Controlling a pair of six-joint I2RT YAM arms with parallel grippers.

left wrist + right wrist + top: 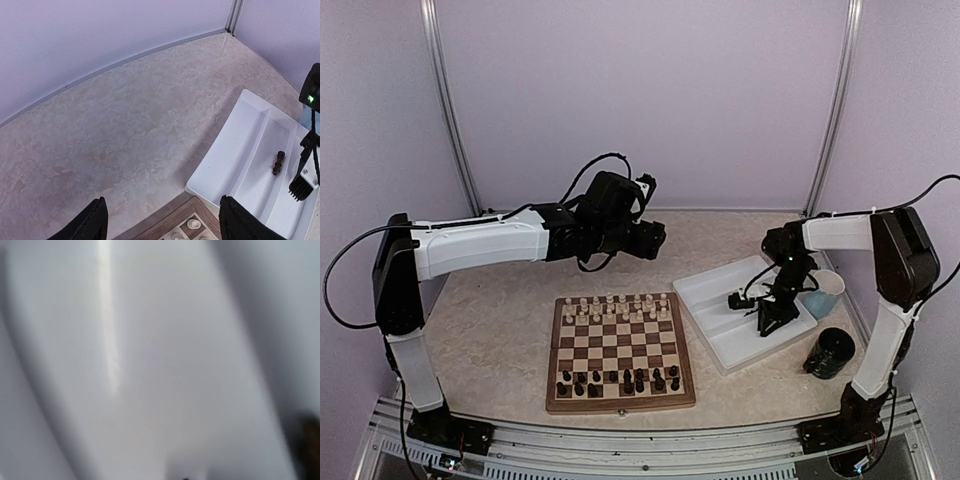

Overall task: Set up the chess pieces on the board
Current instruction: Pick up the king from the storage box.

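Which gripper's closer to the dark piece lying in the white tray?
Right. The right gripper is down in the white tray, just beside the dark piece. The left gripper hangs above the table beyond the board's far edge, clear of the tray.

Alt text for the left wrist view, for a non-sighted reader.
One dark brown chess piece lies in a white rectangular tray, the right arm's fingers hanging near it. The left arm's black fingers stand wide apart over beige marbled tabletop.
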